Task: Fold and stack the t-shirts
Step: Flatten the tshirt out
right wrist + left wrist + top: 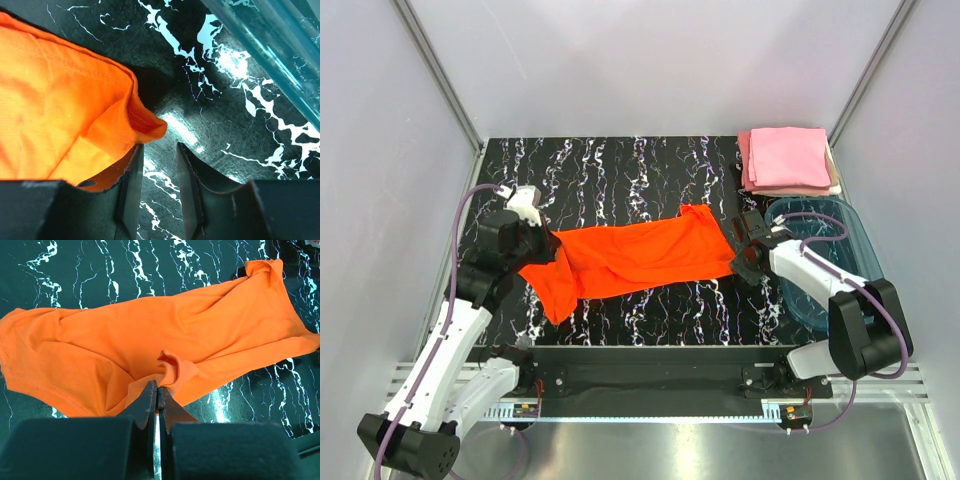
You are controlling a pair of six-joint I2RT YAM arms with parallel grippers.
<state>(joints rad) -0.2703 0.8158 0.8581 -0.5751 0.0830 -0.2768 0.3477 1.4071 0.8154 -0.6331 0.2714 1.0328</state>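
we note the orange shirt point(640, 255) lying loosely spread across the middle of the black marbled table point(610, 165), long axis running left to right, wrinkled, with one flap hanging down toward the near-left.

left gripper point(552, 248) sits at the shirt's left end. in the left wrist view its jaws are pressed together with a small bunched fold of the orange cloth point(172, 367) caught at the tips point(159, 388); the rest of the shirt fans out away from the gripper.

right gripper point(740, 252) is at the shirt's right end, low over the table. in the right wrist view its jaws stand apart point(159, 147) and we see bare table in the gap; a hemmed corner of the shirt point(145, 125) lies just above the left finger point(131, 185) and drapes over its outer side, not between the jaws.

pink shirts point(788, 158) are folded flat and stacked at the far right corner, well apart from the orange one.

a teal see-through tub point(860, 250) stands at the right edge, just beside the right gripper, under that arm.
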